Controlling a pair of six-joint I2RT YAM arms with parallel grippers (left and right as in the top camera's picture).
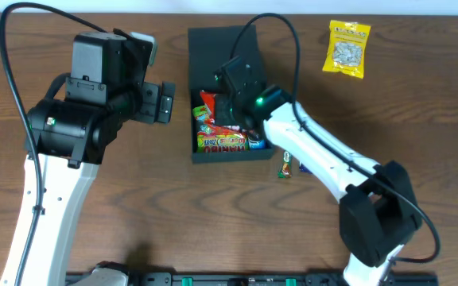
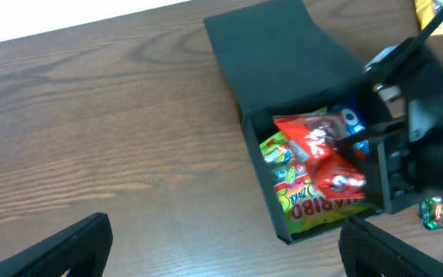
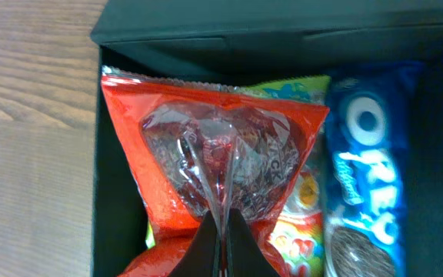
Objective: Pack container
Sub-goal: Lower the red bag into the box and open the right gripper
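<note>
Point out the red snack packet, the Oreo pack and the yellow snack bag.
red snack packet (image 3: pixel 221 158), right wrist view, clear window at its middle.
Oreo pack (image 3: pixel 368 192), right wrist view, middle of blue wrapper.
yellow snack bag (image 1: pixel 347 49), overhead view, centre of its front.

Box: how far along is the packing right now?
Done: a Haribo bag, a green packet and an Oreo pack lie in the box. In hand: the right gripper is shut on a red packet, down inside the box. Still to go: a yellow packet and a small wrapped candy sit on the table outside it.
</note>
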